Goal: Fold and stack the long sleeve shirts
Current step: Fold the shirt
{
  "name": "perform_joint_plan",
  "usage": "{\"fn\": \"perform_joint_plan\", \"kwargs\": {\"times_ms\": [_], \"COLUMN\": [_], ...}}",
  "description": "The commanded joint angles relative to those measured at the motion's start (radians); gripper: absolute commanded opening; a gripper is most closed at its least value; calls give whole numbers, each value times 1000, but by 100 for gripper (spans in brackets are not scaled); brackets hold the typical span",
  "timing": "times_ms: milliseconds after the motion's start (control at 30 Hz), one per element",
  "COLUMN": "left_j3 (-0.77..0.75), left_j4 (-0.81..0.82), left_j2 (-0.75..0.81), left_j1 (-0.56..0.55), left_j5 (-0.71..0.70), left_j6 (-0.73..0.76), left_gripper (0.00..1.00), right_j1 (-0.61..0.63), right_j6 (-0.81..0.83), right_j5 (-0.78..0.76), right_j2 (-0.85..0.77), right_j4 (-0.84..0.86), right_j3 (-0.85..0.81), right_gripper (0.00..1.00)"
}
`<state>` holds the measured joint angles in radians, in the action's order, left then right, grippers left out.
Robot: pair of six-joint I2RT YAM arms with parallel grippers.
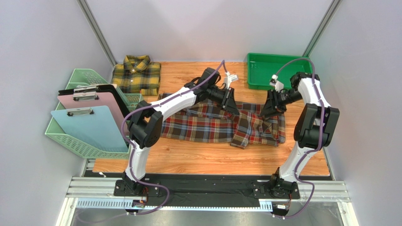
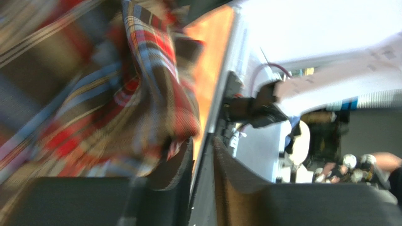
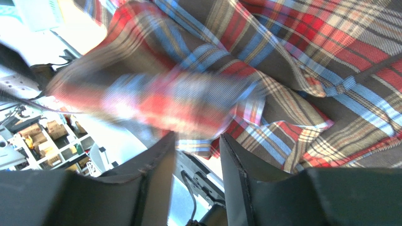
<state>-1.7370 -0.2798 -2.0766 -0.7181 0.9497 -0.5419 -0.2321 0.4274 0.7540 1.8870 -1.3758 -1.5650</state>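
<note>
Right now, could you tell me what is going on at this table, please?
Two robot arms are folding shirts. The yellow shirt lies folded at the far left corner of the table. The red shirt is spread out mid-table, bunched at its right end. The left gripper and right gripper are both raised above its far edge, jaws apart with no cloth clamped between them, so it is not yet folded.
</note>
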Motion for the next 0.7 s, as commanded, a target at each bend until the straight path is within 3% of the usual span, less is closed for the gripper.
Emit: {"fn": "perform_joint_plan", "kwargs": {"times_ms": [0, 33, 133, 300, 467, 667], "left_j3": [99, 118, 151, 301, 341, 343], "left_j4": [-1, -28, -128, -122, -118, -93], "left_j2": [-27, -14, 38, 153, 139, 122], "left_j1": [85, 95, 103, 83, 51, 29], "left_j5": [-72, -75, -65, -25, -19, 24], "left_j6": [2, 34, 140, 192, 174, 169], "left_gripper": [36, 43, 45, 48, 49, 49], "right_j1": [-18, -22, -35, -33, -27, -26], "right_j6": [28, 36, 95, 142, 114, 71], "right_j5": [-68, -83, -152, -266, -321, -364], "right_j2": [-43, -52, -106, -175, -111, 35], "right_j4": [-112, -117, -128, -24, 135, 276], "right_j3": [54, 68, 115, 250, 338, 274], "right_gripper": [45, 44, 40, 28, 23, 21]}}
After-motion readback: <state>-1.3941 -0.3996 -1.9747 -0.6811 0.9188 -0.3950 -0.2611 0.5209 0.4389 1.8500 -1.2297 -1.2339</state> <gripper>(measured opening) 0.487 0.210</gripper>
